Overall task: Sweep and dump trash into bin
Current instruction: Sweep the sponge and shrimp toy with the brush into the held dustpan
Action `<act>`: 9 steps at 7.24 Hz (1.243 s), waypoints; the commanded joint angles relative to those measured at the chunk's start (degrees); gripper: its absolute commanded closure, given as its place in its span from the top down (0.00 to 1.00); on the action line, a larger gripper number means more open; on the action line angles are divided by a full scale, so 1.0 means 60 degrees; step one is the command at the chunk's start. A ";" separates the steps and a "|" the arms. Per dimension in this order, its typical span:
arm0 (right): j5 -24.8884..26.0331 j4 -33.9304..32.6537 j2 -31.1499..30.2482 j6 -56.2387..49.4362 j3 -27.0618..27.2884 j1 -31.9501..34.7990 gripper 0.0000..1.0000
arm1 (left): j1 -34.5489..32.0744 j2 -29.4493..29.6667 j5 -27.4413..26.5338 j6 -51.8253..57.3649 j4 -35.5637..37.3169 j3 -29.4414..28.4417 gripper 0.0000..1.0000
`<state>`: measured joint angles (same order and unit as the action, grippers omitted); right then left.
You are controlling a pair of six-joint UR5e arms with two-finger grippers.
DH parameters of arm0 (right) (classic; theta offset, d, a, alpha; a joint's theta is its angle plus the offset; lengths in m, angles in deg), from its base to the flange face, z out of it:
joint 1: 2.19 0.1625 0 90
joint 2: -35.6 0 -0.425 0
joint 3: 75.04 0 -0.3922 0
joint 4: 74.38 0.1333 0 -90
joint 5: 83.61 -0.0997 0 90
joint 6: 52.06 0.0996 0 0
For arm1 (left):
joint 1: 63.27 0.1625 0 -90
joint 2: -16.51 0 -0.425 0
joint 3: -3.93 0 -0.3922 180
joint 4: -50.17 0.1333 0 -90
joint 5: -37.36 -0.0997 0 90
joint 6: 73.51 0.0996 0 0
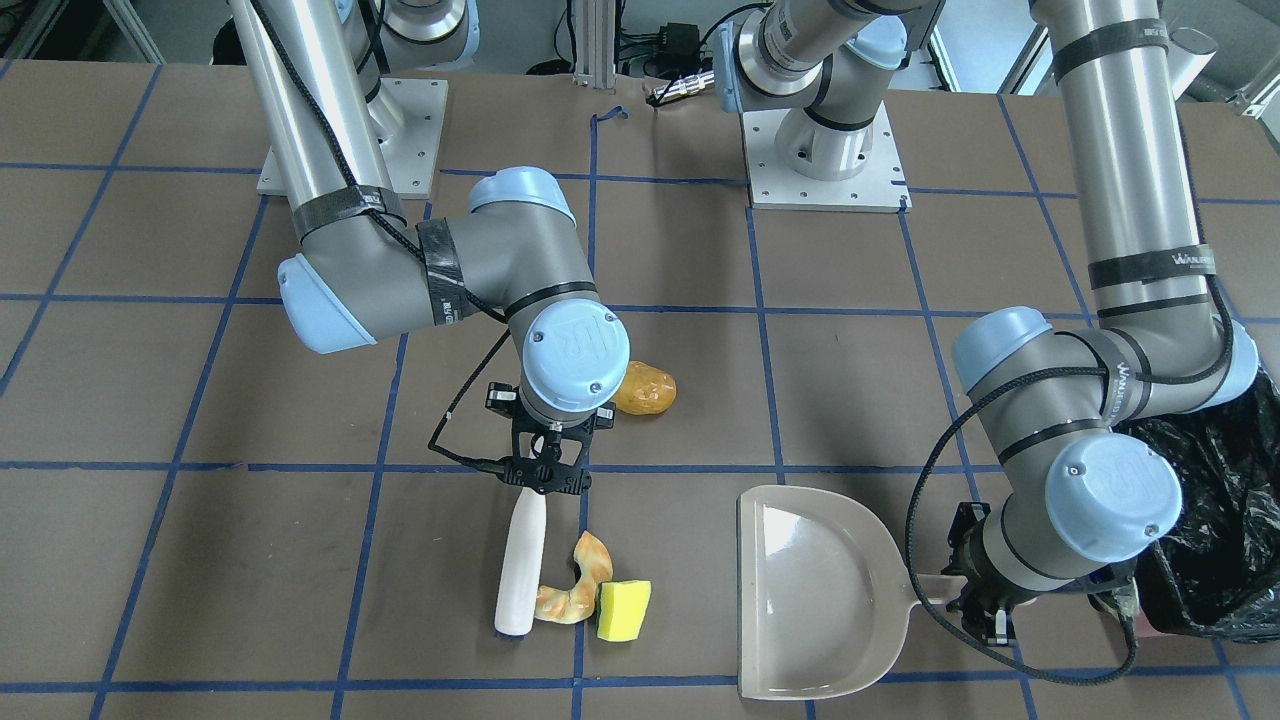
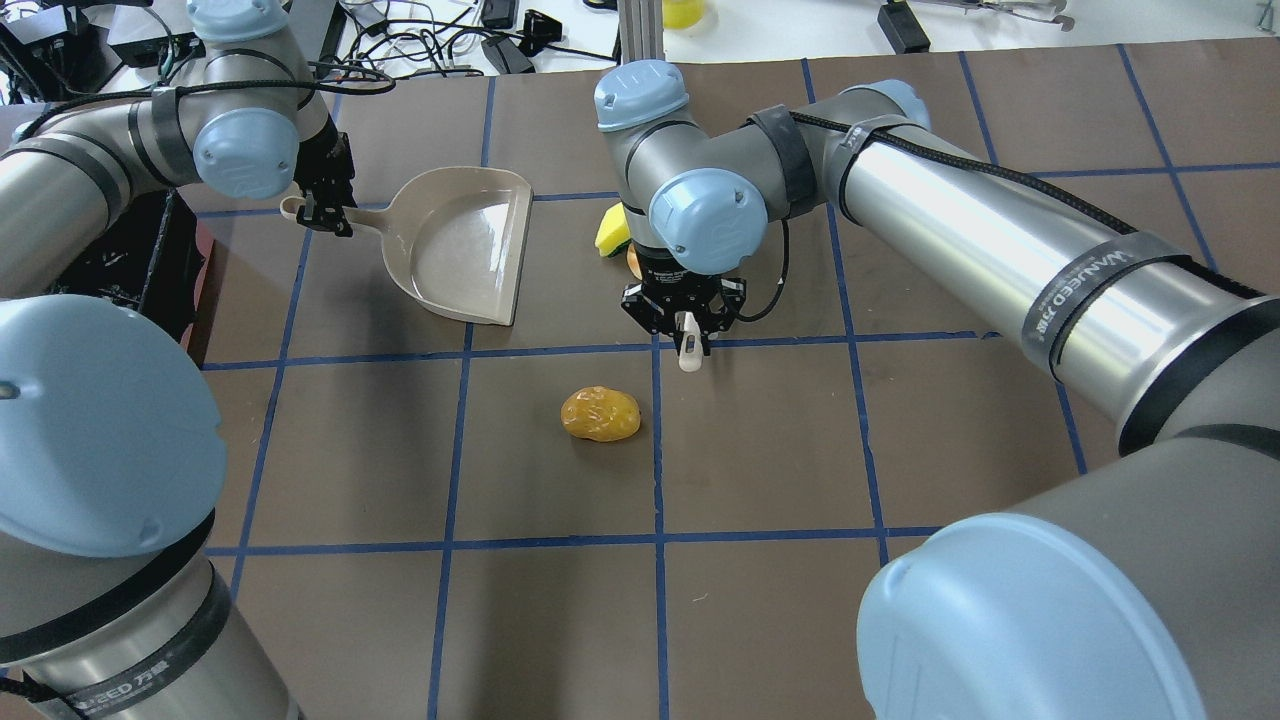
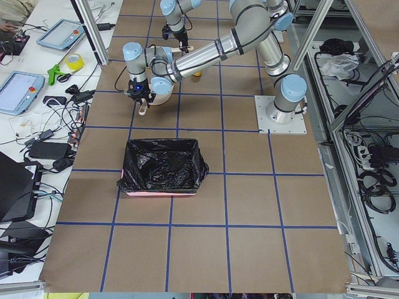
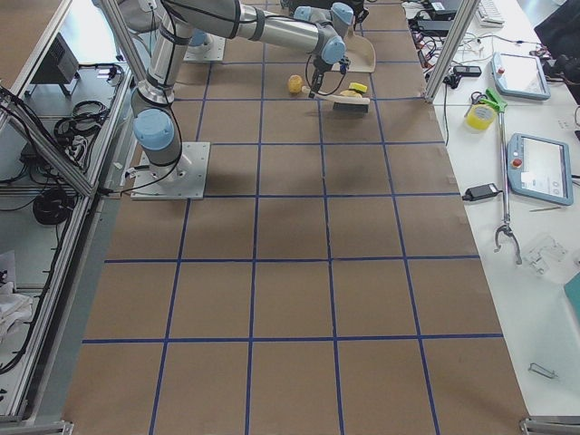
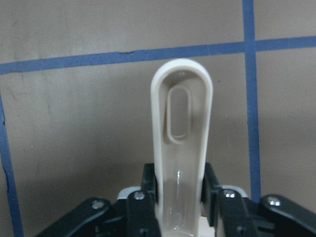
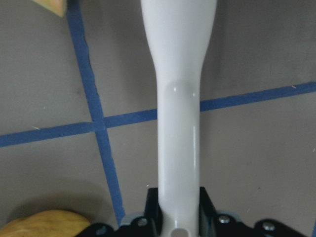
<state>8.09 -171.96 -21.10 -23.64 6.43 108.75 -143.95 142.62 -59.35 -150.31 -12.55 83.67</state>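
The right gripper (image 1: 543, 478) is clamped on the white handle of the brush (image 1: 522, 575), its jaws pressed against both sides of the handle. The brush reaches from the gripper toward the table's (image 1: 200, 400) operators' edge. At the brush's far end the croissant piece (image 1: 580, 585) touches it, and the sponge (image 1: 624, 609) lies against the croissant. The potato piece (image 1: 645, 388) sits apart from them, on the robot's side of the gripper, near the middle of the table.

The left gripper (image 5: 180, 190) is closed tight on the handle of the dustpan (image 1: 815, 600). The pan lies flat near the operators' edge, its open mouth facing the sponge and croissant, with bare table between them. Just behind the left arm, toward the table's end on the robot's left, stands the bin (image 3: 163, 167) with its black bag.
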 commanded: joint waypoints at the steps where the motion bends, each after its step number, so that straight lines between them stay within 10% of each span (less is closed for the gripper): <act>1: -0.0371 -0.0025 0.0496 0.0214 -0.0524 0.0388 0.10 | -0.0001 0.0002 0.0004 -0.0017 -0.0005 -0.0019 0.00; 9: -0.1748 -0.0084 0.1641 0.1299 -0.2414 0.1401 0.09 | -0.0015 0.0017 0.0048 -0.0032 0.0009 -0.0048 0.00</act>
<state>-1.50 -172.46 -12.06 -16.55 -6.51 116.49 -144.03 142.71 -59.07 -150.50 -12.50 83.38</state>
